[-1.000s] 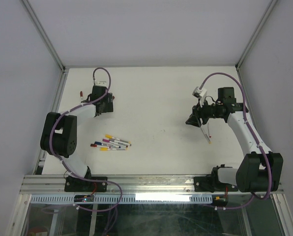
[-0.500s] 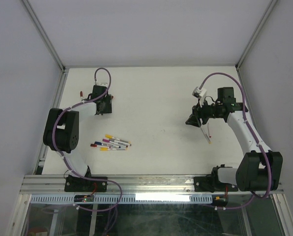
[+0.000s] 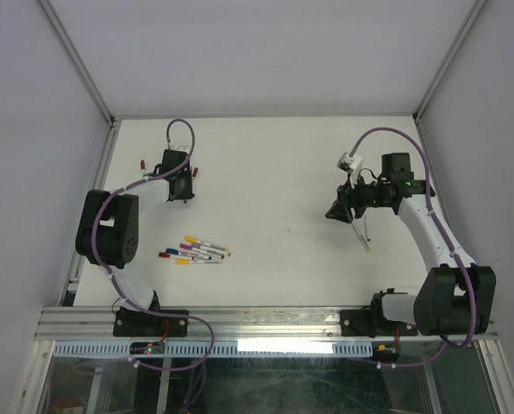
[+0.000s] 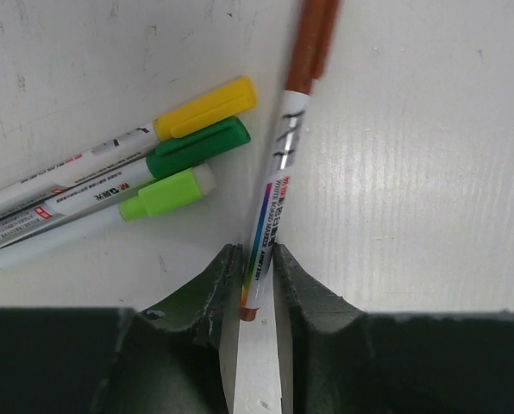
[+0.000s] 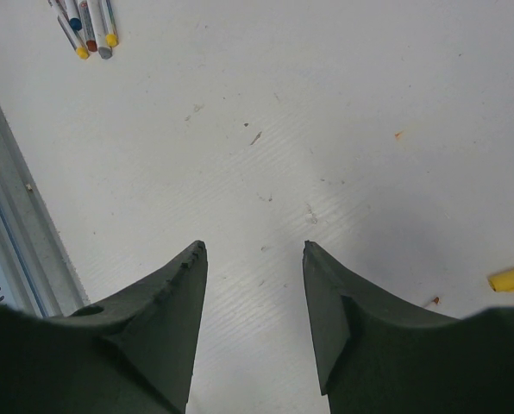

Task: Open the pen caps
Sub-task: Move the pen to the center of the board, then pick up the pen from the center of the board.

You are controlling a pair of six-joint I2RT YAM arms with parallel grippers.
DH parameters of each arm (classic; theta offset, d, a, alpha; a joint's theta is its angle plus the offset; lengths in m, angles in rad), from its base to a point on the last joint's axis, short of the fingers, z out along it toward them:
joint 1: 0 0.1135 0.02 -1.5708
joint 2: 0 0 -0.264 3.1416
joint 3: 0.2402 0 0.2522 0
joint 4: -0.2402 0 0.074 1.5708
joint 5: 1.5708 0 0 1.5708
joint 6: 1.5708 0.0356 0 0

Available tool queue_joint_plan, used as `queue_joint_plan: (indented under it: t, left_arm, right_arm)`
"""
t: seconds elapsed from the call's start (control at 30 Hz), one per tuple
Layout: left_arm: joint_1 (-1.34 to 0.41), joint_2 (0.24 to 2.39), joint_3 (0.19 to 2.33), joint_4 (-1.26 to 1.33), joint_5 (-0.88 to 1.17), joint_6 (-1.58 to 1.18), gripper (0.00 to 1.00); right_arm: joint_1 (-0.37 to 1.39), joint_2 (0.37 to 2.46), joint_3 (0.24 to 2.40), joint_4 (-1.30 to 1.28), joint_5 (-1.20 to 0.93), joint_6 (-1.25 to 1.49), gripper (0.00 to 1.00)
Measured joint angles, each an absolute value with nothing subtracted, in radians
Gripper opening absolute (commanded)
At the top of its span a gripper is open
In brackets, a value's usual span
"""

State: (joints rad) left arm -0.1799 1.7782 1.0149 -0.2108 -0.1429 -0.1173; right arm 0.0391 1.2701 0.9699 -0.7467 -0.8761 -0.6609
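Pen caps: a yellow cap point(image 4: 207, 106), a dark green cap point(image 4: 198, 145) and a light green cap point(image 4: 164, 193) are each still on a pen. They lie close side by side in the upper left of the left wrist view.
Brown cap: the brown cap point(image 4: 313, 39) is at the top edge of the left wrist view, right of centre, still on its pen.
Brown-capped pen: the white barrel of the brown-capped pen point(image 4: 272, 185) runs from the brown cap down to the lower centre. It lies flat on the table point(image 3: 283, 172).
Left gripper: the left gripper point(image 4: 257, 274) has its jaws drawn in narrow. One finger presses each side of the brown-capped pen's lower end.
Right gripper: the right gripper point(image 5: 253, 250) has its jaws standing apart, with only bare table between them.
Pile of pens: the pile of pens point(image 3: 197, 252) is in the lower left of the top view, well apart from both grippers.
Two pens: two pens lie on the table in the right half of the top view, just below the right gripper.
Yellow piece: a yellow piece point(image 5: 509, 278) is at the right edge of the right wrist view. It is cut off by the frame, so I cannot tell whether it is a cap or a pen end.
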Motion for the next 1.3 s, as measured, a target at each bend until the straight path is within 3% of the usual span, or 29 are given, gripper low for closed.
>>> queue_joint_plan:
  t: [0.23,0.63,0.9,1.03,1.17,1.3]
  left_arm:
    - [-0.216,1.778,1.015,-0.212,-0.136,-0.117,0.13]
    - [-0.341,1.778,1.015,-0.213,-0.141,-0.129,0.13]
    - [-0.355,1.784,1.024,-0.221,-0.146,-0.142,0.37]
    - [-0.361,1.83,1.09,-0.258,-0.147,-0.141,0.42]
    - [-0.361,1.9,1.188,-0.287,-0.155,-0.137,0.4]
    - [-0.361,1.947,1.259,-0.316,-0.159,-0.13,0.31]
  right_arm:
    - [0.039,1.27,0.97,-0.747,-0.876,-0.661,0.51]
    - [0.039,1.27,0.97,-0.747,-0.876,-0.661,0.51]
    - [0.039,1.27,0.97,-0.749,-0.876,-0.661,0.51]
    - [0.039,1.27,0.97,-0.754,-0.876,-0.661,0.51]
    - [0.039,1.27,0.97,-0.754,-0.876,-0.661,0.51]
    - [0.039,1.27,0.97,-0.754,-0.876,-0.662,0.51]
